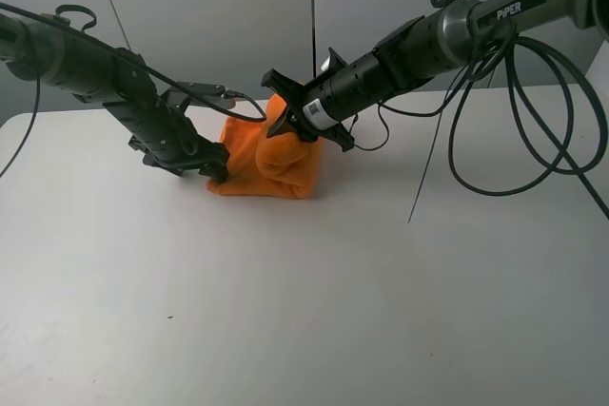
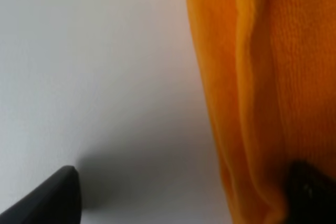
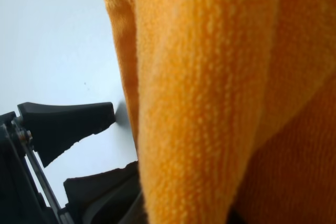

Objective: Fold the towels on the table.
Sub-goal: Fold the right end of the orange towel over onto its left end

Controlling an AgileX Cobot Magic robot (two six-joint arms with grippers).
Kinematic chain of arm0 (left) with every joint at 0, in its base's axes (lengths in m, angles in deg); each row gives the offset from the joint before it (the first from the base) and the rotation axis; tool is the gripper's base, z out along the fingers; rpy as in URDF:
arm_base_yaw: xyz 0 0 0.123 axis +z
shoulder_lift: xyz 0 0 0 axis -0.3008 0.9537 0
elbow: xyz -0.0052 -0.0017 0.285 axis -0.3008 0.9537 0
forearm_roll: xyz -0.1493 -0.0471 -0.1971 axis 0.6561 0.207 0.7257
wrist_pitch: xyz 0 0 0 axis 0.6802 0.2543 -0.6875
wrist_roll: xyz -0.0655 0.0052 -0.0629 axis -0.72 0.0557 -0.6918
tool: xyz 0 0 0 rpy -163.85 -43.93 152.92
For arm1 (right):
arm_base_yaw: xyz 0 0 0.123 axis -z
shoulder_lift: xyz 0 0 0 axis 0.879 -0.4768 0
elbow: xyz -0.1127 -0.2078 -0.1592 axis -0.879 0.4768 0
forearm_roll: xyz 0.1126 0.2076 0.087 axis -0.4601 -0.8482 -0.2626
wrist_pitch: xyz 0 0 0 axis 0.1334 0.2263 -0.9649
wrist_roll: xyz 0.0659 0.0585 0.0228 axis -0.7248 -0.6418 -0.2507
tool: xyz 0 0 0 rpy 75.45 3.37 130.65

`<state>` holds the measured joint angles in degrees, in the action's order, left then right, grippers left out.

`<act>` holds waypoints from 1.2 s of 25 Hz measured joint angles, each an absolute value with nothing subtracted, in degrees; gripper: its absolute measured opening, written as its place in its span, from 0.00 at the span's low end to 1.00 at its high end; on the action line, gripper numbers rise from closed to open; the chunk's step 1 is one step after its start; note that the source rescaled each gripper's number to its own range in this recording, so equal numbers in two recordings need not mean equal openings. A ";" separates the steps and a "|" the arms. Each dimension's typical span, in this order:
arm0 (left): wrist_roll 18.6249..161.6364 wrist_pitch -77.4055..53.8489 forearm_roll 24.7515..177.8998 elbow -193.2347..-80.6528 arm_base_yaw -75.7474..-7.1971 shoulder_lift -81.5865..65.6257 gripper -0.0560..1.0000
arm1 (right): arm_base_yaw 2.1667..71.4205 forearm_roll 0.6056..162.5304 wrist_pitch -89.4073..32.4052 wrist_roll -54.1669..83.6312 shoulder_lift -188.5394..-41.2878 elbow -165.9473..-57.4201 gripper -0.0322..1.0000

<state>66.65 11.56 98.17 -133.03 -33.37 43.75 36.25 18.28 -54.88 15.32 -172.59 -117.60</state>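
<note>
Exterior high: right end effector [image 1: 290,119] pinches lifted towel [image 1: 271,164]; left end effector [image 1: 217,164] spread wide.

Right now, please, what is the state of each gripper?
Left gripper: open, fingers at the edge of the orange towel, not gripping it.
Right gripper: shut on the orange towel, lifting a fold of it.

Both arms reach in toward the middle from opposite sides. The left arm slopes down low, wrist angled downward, and the left gripper [image 1: 214,161] sits spread wide near the surface; its wrist view shows one dark fingertip [image 2: 50,198] far from the other at the opposite edge. The right arm comes down from high on the right, forearm straight, wrist pitched down-left. The right gripper [image 1: 290,125] is closed tight, pinching orange cloth [image 1: 276,164].
</note>
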 joint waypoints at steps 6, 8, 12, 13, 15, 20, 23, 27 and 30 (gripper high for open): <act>66.65 11.56 98.04 -133.03 -33.37 43.39 1.00 | 36.25 19.61 -55.41 12.87 -175.08 -117.97 0.09; 66.65 12.06 97.45 -132.92 -33.37 42.76 1.00 | 36.25 19.38 -55.52 12.74 -175.19 -117.97 0.09; 66.65 14.03 94.61 -132.46 -33.37 39.34 1.00 | 36.25 19.16 -55.62 12.58 -175.19 -117.97 0.09; 66.65 14.15 94.08 -132.42 -33.37 38.13 1.00 | 36.25 19.16 -55.62 12.58 -175.19 -117.97 0.09; 66.65 14.15 93.70 -132.42 -33.10 35.67 1.00 | 36.25 19.16 -55.62 12.58 -175.19 -117.97 0.09; 62.70 14.66 90.45 -132.33 -30.44 28.64 1.00 | 36.25 19.07 -55.71 12.73 -175.29 -118.07 0.09; 61.10 15.40 89.37 -132.33 -27.87 24.33 1.00 | 36.25 18.42 -56.29 13.50 -175.27 -118.06 0.11; 59.68 16.37 88.94 -132.33 -24.98 19.00 1.00 | 36.25 13.32 -58.76 18.76 -175.41 -118.06 0.48; 59.39 17.81 88.94 -132.33 -23.74 16.25 1.00 | 36.25 8.74 -61.21 22.81 -174.49 -118.06 0.85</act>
